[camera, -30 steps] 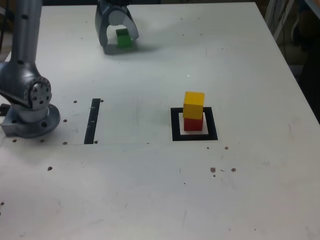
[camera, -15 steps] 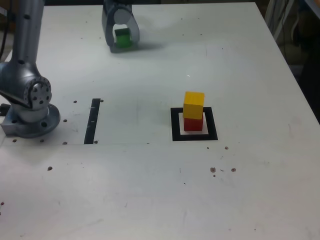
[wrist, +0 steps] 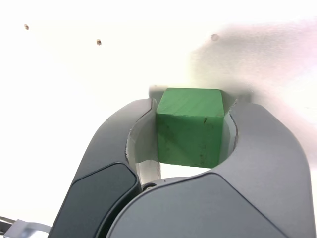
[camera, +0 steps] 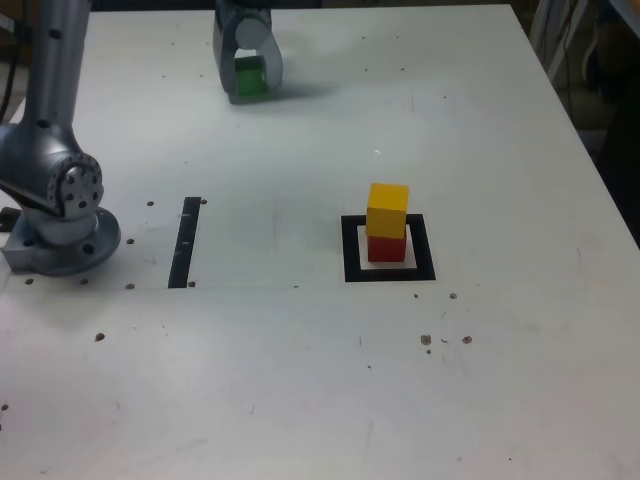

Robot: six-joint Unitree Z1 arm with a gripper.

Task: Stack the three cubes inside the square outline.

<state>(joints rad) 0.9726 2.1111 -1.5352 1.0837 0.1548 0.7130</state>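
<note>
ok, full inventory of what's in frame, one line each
green cube: 1, green, far side of the table, between the gripper's fingers
yellow cube: 1, yellow, on top of the red cube
red cube: 1, red, inside the square outline, under the yellow one
square outline: 1, black tape with pale centre, mid-table toward the exterior view's right
tape strip: 1, black, straight, to the exterior view's left of the outline
table: 1, white, with small dark holes
arm base: 1, grey metal, at the exterior view's left edge
gripper: 1, grey, shut on the green cube
</note>
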